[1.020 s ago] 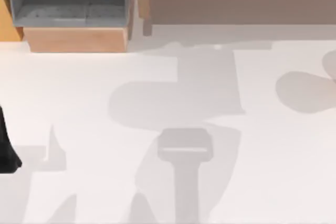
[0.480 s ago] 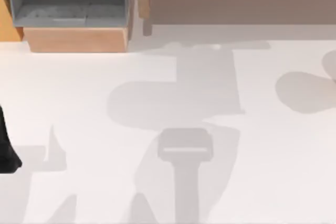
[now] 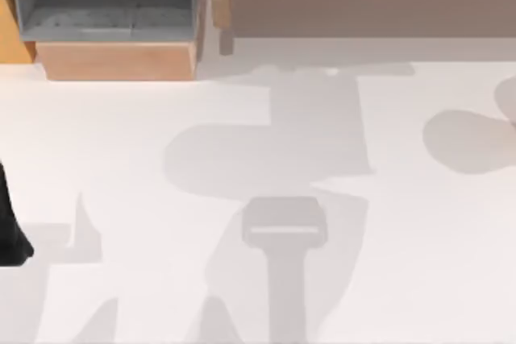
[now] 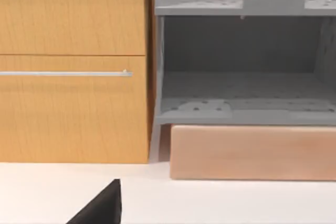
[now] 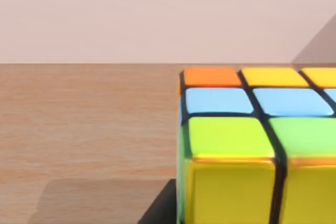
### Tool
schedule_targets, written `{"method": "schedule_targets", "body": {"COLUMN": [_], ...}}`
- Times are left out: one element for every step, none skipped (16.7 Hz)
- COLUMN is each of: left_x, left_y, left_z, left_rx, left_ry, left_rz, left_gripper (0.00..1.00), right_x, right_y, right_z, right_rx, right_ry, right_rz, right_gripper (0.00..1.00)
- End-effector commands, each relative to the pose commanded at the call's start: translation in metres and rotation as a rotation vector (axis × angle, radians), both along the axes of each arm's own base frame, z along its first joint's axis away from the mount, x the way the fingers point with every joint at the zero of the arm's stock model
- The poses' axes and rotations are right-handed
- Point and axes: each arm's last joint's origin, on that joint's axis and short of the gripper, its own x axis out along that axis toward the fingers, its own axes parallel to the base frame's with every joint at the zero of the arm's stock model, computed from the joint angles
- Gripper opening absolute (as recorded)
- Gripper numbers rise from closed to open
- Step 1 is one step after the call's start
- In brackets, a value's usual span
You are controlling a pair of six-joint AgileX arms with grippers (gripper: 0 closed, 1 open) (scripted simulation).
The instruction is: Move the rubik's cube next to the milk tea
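The rubik's cube (image 5: 247, 150) sits very close in the right wrist view, on a wooden surface (image 5: 84, 129). It has yellow, green, light blue and orange tiles with dark grid lines. A dark edge of my right gripper (image 5: 160, 208) shows right beside the cube's lower corner; whether it holds the cube I cannot tell. A black part of my left arm (image 3: 10, 231) sits at the left edge of the white table (image 3: 121, 142). A black tip of my left gripper (image 4: 102, 208) hangs over the table in front of a cabinet. The milk tea is out of view.
At the back left stand a grey open shelf (image 3: 105, 2) and a light wooden plinth (image 3: 117, 60) under it. A wooden cabinet with a metal handle (image 4: 65, 73) is beside the shelf. A long wooden ledge (image 3: 363, 6) runs along the back right. Arm shadows lie across the table.
The broad shadow in the middle of the table has crept slightly to the left. Nothing else differs.
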Motion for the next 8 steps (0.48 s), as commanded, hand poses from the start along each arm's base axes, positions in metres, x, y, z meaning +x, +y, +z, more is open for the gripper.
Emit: {"method": "schedule_targets", "body": {"left_x": [0.0, 0.0, 0.0, 0.0, 0.0, 0.0, 0.0, 0.0], "left_y": [0.0, 0.0, 0.0, 0.0, 0.0, 0.0, 0.0, 0.0], "left_z": [0.0, 0.0, 0.0, 0.0, 0.0, 0.0, 0.0, 0.0], "left_rx": [0.0, 0.0, 0.0, 0.0, 0.0, 0.0, 0.0, 0.0], "left_ry": [0.0, 0.0, 0.0, 0.0, 0.0, 0.0, 0.0, 0.0], "left_rz": [0.0, 0.0, 0.0, 0.0, 0.0, 0.0, 0.0, 0.0], "left_gripper": [1.0, 1.0, 1.0, 1.0, 1.0, 1.0, 1.0, 1.0], "right_x": [0.0, 0.0, 0.0, -0.0008, -0.0014, -0.0027, -0.0033, -0.0024], "right_y": [0.0, 0.0, 0.0, -0.0011, -0.0013, -0.0017, -0.0019, -0.0019], "right_z": [0.0, 0.0, 0.0, 0.0008, 0.0026, 0.0066, 0.0092, 0.0098], "right_rx": [0.0, 0.0, 0.0, 0.001, -0.001, -0.003, -0.003, -0.003], "right_ry": [0.0, 0.0, 0.0, -0.002, -0.006, -0.014, -0.015, -0.01], "right_rz": [0.0, 0.0, 0.0, -0.002, -0.002, -0.003, -0.003, -0.002], "right_gripper": [0.0, 0.0, 0.0, 0.0, 0.0, 0.0, 0.0, 0.0]}}
